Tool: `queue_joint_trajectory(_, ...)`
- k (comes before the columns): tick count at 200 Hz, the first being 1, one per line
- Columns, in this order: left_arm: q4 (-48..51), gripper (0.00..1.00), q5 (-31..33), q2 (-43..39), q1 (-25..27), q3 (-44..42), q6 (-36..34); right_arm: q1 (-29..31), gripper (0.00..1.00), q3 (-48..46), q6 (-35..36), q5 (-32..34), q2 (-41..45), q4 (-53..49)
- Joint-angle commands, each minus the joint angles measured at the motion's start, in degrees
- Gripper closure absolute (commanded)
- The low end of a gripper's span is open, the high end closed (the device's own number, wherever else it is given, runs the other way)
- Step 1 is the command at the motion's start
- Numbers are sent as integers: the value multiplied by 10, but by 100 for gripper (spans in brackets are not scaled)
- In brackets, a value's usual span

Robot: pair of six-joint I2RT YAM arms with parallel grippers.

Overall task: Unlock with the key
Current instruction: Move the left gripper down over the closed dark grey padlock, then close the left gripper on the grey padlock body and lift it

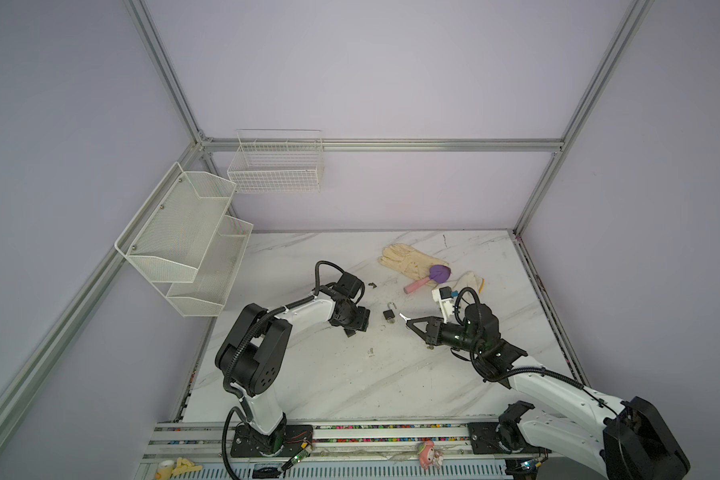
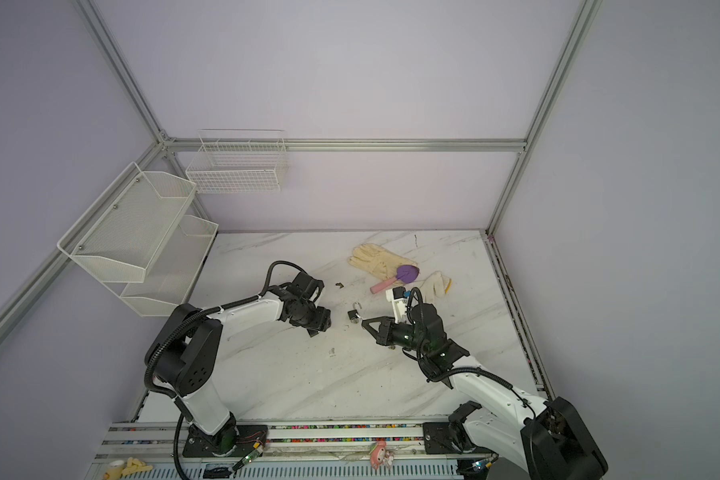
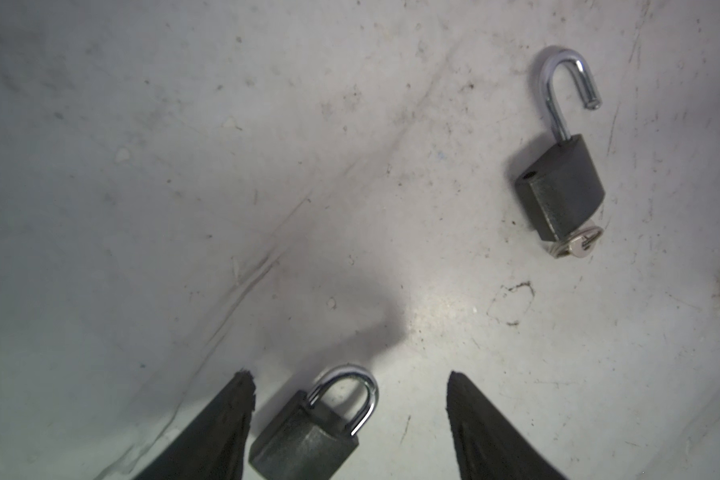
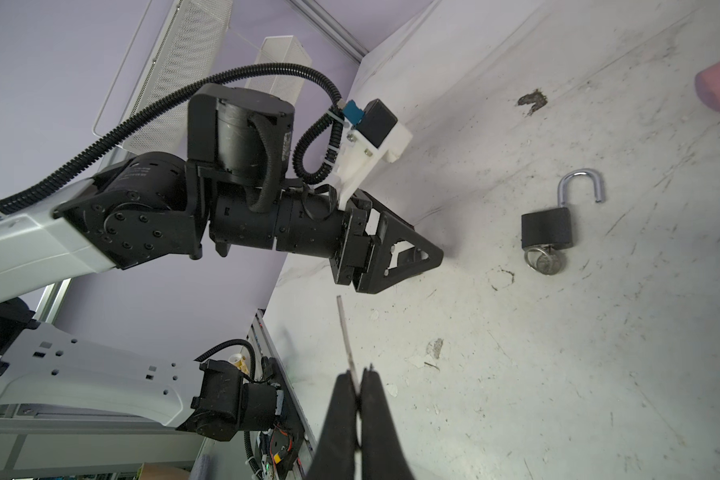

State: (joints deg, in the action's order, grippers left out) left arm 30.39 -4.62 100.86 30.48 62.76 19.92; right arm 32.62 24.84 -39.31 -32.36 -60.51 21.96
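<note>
Left end effector (image 3: pixel 348 378) open, straddling shut padlock (image 3: pixel 308 432) on worktop (image 3: pixel 142 208); right end effector (image 4: pixel 359 376) pinches key (image 4: pixel 346 332) — best to clamp the body squarely, then align blade with keyway before inserting.

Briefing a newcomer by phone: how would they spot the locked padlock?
On the white marble table, find the left arm's end effector. Between its open fingers lies the dark grey padlock with closed silver shackle. Its neighbour, the dark padlock with keys, has its shackle swung open.

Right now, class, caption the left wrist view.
Open left gripper flanks a shut padlock; an unlocked padlock, key inserted, lies apart.
</note>
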Motion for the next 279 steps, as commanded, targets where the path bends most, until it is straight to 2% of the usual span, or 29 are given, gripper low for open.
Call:
queue_joint_trajectory(1, 9, 30, 23, -11, 13, 16, 19, 1, 100, 7, 17, -3, -6, -12)
queue_joint_trajectory(51, 38, 32, 97, -7, 44, 11, 65, 1, 100, 13, 31, -6, -13, -21)
queue_joint_trajectory(88, 52, 34, 105, 2, 71, 15, 98, 1, 100, 16, 38, -4, -23, -21)
queue_joint_trajectory(119, 120, 35, 194, 26, 88, 38, 160, 1, 100, 20, 44, -9, -37, -18)
queue_joint_trajectory(139, 132, 35, 220, 27, 92, 39, 193, 1, 100, 22, 47, -14, -37, -17)
queue_joint_trajectory(175, 127, 39, 221, 45, 105, 60, 213, 1, 100, 23, 54, -17, -37, -18)
queue_joint_trajectory(210, 125, 49, 204, 70, 110, 80, 224, 1, 100, 23, 61, -24, -37, -22)
queue_joint_trajectory(279, 128, 55, 188, 51, 110, 47, 261, 1, 100, 20, 71, -28, -30, -32)
